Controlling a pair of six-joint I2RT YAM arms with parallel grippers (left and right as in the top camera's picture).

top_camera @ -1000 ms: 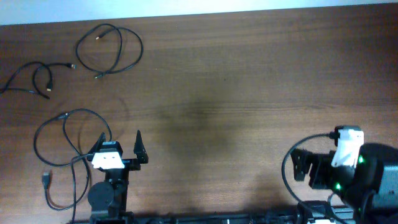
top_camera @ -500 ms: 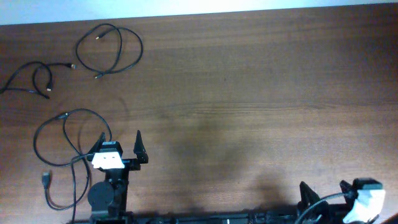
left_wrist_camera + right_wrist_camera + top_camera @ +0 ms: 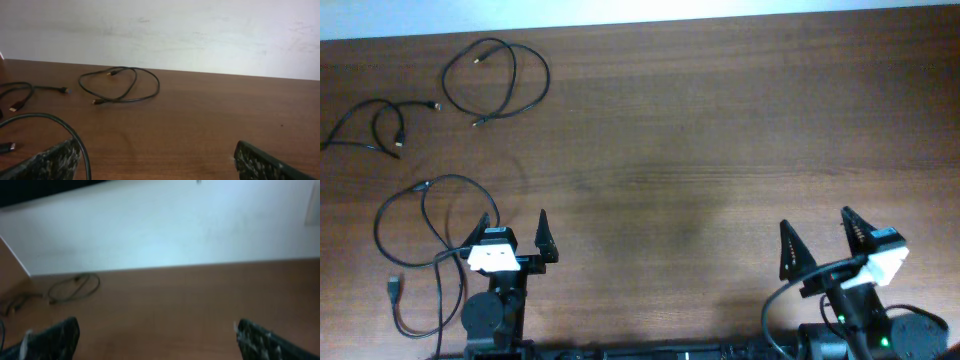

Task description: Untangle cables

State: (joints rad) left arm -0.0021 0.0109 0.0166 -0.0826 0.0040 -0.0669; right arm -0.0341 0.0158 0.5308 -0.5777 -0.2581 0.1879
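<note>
A brown wood-grain table filled the overhead frame, with a strip of white wall along its top edge. The three cables lay flat on the table, all in the left part. One was a loop at upper left and one lay at the far left edge just below it. The third, a larger loop at lower left, ran just beside the left gripper. That gripper sat at bottom left, jaws wide apart, holding nothing. The right gripper, at bottom right, likewise gaped over bare wood. The right wrist view was blurred.
</note>
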